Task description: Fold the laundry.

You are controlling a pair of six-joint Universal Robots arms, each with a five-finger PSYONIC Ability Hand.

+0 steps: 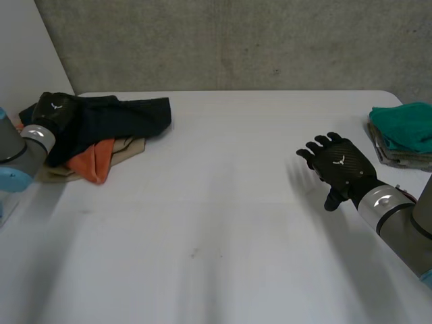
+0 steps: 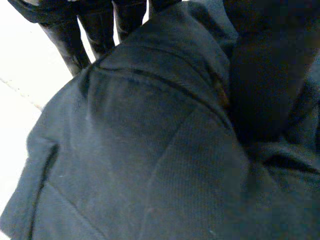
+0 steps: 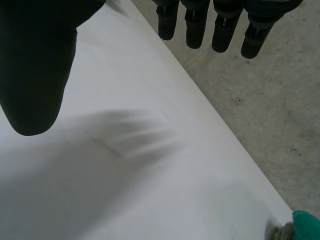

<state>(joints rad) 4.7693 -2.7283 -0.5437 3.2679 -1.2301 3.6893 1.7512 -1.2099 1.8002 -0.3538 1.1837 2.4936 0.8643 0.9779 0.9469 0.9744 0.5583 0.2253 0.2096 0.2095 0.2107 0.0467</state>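
Note:
A heap of laundry lies at the table's far left: a dark navy garment (image 1: 125, 116) on top, orange cloth (image 1: 94, 162) and beige cloth (image 1: 131, 148) under it. My left hand (image 1: 54, 111) rests on the navy garment's left end. In the left wrist view, a ridge of the navy garment (image 2: 140, 160) bunches between the fingers (image 2: 62, 37) and the thumb (image 2: 260, 75), which pinch it. My right hand (image 1: 341, 169) hovers over the bare table at the right, its fingers (image 3: 200, 25) straight and spread, thumb (image 3: 35, 75) apart, holding nothing.
A stack of folded items topped by teal cloth (image 1: 405, 125) sits at the table's far right edge; its teal corner (image 3: 307, 225) lies to the right of my right hand. A concrete wall (image 1: 236, 40) stands behind the white table (image 1: 216, 236).

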